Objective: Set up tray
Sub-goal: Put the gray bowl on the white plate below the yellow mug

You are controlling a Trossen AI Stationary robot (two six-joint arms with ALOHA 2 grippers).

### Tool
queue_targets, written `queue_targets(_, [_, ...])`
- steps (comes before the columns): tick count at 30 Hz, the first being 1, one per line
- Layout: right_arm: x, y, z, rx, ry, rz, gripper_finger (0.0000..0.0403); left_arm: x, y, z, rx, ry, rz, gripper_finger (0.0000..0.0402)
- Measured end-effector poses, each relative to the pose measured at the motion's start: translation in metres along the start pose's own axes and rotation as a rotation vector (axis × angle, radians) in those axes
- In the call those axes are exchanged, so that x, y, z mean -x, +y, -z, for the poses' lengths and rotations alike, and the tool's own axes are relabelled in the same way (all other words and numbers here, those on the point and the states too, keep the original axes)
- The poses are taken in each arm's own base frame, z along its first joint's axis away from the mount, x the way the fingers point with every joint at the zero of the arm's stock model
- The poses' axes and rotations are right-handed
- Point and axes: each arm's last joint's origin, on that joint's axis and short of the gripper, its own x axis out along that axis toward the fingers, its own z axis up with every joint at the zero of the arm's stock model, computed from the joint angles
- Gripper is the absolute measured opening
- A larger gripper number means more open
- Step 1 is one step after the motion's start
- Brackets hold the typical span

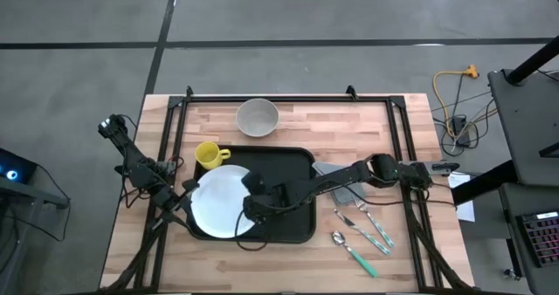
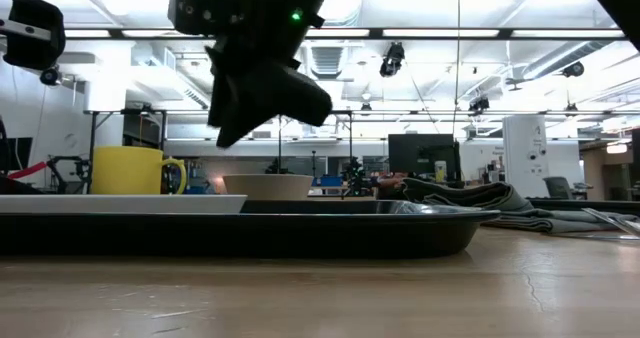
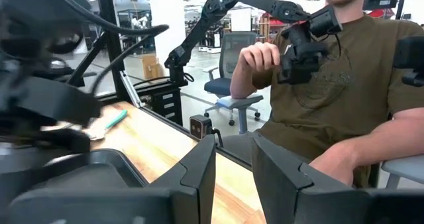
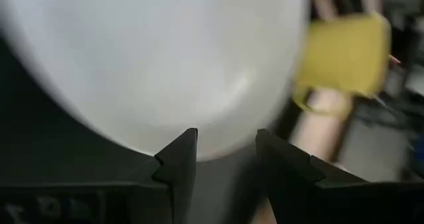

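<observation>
While both arms reach in over the bench (image 1: 288, 256):
Tray (image 1: 293, 168): black, mid-bench, flat.
Plate (image 1: 218, 199): white, on tray's left part, overhanging its left rim.
Right gripper (image 1: 255, 206): over plate's right edge; jaws parted, grasping nothing.
Left gripper (image 1: 181, 197): at plate's left edge; jaws parted, nothing seen between.
Mug (image 1: 208, 154): yellow, on tray's far left corner.
Bowl (image 1: 258, 117): far side.
Cutlery (image 1: 362, 234): right of tray.

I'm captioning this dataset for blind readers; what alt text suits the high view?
From above, a black tray on a wooden table holds a white plate, with the right hand over the plate's edge. A yellow mug stands on the tray's far left corner and a bowl behind the tray, cutlery lies right of it, and the left hand waits left.
</observation>
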Motion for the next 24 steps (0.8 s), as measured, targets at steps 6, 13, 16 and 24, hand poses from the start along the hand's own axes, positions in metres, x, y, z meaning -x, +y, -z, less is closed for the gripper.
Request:
queue_targets(6, [-0.003, -0.027, 0.009, -0.214, 0.044, 0.107, 0.0143, 0.0, 0.0, 0.0, 0.0, 0.0, 0.0, 0.0079])
queue_targets(13, [-0.011, -0.06, 0.03, -0.457, 0.079, 0.116, 0.0143, 0.0, 0.0, 0.0, 0.0, 0.0, 0.0, 0.0079])
queue_targets(16, [-0.018, -0.067, 0.042, -0.462, 0.093, 0.04, 0.0143, 0.0, 0.0, 0.0, 0.0, 0.001, 0.0, 0.0079])
queue_targets(24, [-0.038, -0.088, 0.076, -0.482, 0.088, -0.127, 0.0144, 0.0, 0.0, 0.0, 0.0, 0.0, -0.001, 0.0079])
